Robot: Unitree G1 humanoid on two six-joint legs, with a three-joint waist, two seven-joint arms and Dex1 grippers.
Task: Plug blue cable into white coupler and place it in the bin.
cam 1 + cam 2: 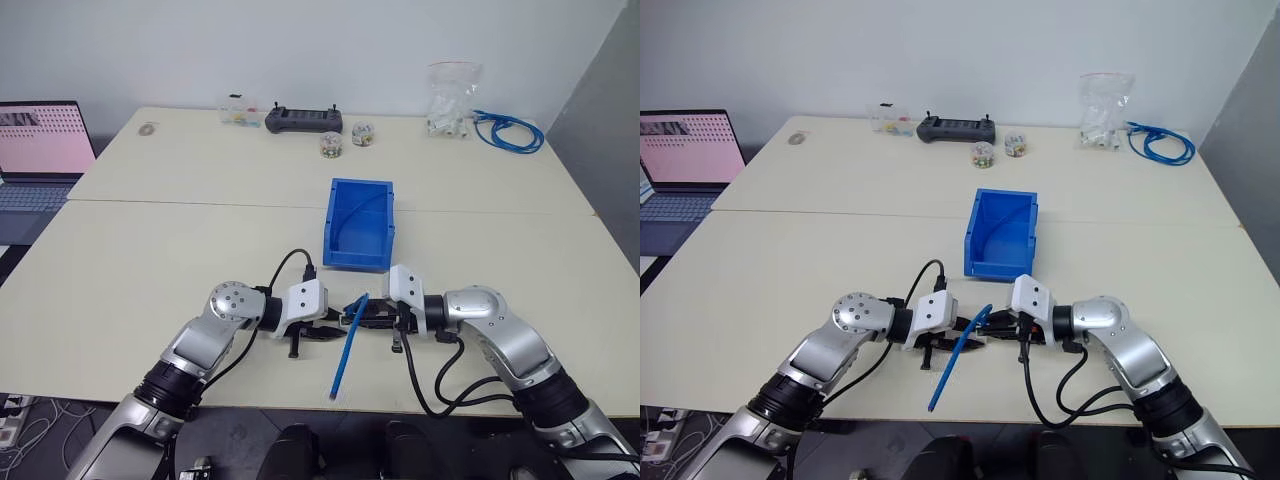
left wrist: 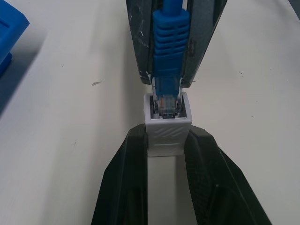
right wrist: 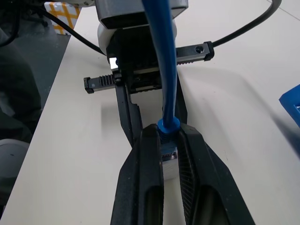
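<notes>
The left hand [image 1: 325, 333] and right hand [image 1: 365, 316] meet tip to tip in the lower middle of the head view, above the bench [image 1: 150, 260], with the blue cable [image 1: 345, 355] hanging down between them and the bin [image 1: 360, 225] just above, at frame centre. In the left wrist view, the left hand's fingers [image 2: 124, 183] are clamped on the white coupler [image 2: 167, 131] at centre, the cable's plug partly in its socket. In the right wrist view, the right hand [image 3: 168, 140] is closed on the plug.
</notes>
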